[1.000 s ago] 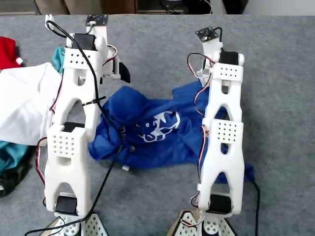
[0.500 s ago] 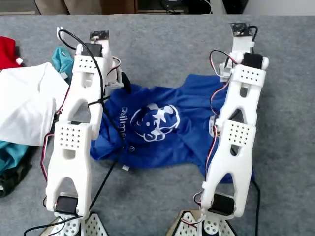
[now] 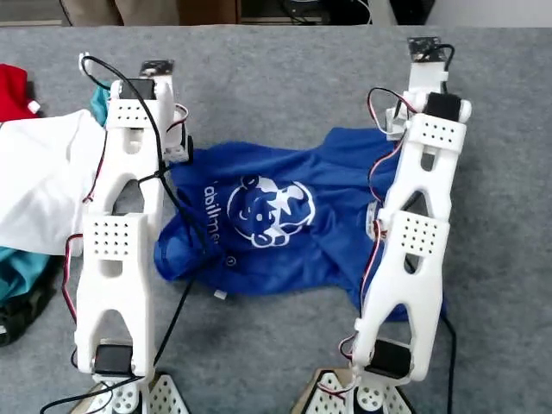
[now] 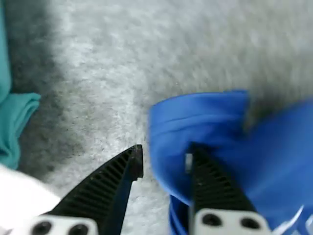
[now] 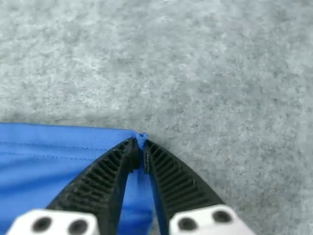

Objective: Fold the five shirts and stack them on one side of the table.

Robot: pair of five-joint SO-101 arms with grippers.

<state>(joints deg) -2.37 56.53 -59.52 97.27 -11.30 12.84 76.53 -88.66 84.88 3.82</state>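
Centrally on the grey, felt-covered tabletop (image 3: 285, 78) lies a blue shirt (image 3: 276, 216), print up. Its far corner is pinched by the right tool (image 5: 140, 147); the left tool (image 4: 165, 157) is spread astride its edge. Wooden furniture (image 3: 207, 10) stands beyond.

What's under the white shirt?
Teal cloth sticks out from beneath the white shirt, with dark cloth beside that. Anything else beneath is covered.

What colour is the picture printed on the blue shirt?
White: the print on the shirt shows best in the high view.
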